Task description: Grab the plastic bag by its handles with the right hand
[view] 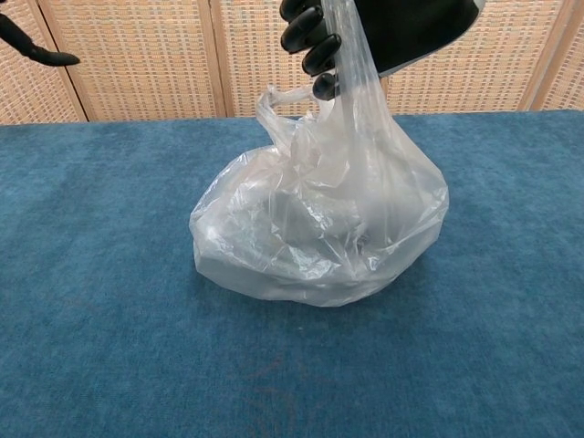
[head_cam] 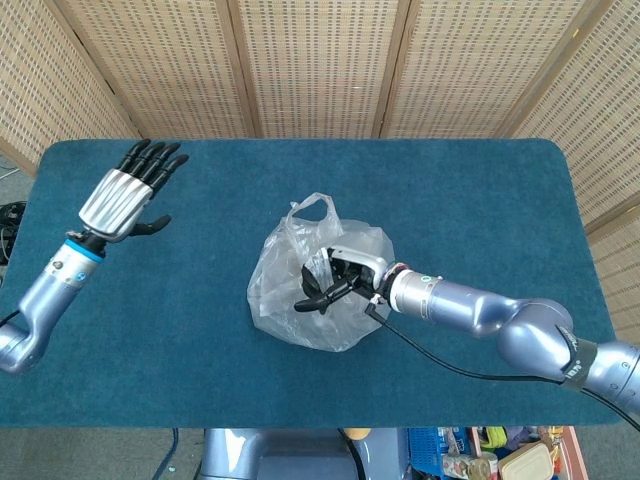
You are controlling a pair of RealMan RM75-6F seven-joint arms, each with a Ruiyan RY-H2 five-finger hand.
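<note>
Starting at the left, we see our left hand (head_cam: pixel 125 192) raised over the far left of the table (head_cam: pixel 480 190), fingers spread and holding nothing; in the chest view only a dark fingertip of it shows at the top left corner. It is well apart from the bag (head_cam: pixel 318 275), and we judge it has a part in the step in hand. The bag sits near the middle of the table, a clear, crumpled sack with something pale and indistinct inside. One handle (view: pixel 281 99) stands loose as an open loop at the bag's far left side, ungripped. Just right of it, our right hand (view: pixel 388 32) hovers above the bag with its fingers (view: pixel 315 41) curled around the other handle, a strip of film that runs taut from the hand down to the bag's body. So the hand is grasping one handle, and the bag's base looks to rest on the table, though we cannot be sure. We judge the task to be partly done: the grab is made on one handle, while the task speaks of handles. The next move, as we read it, calls for our left hand to reach for the loose loop. The film is thin and slippery, so the fingers need to keep tight, and a one-sided lift may tip the load toward the free handle.
</note>
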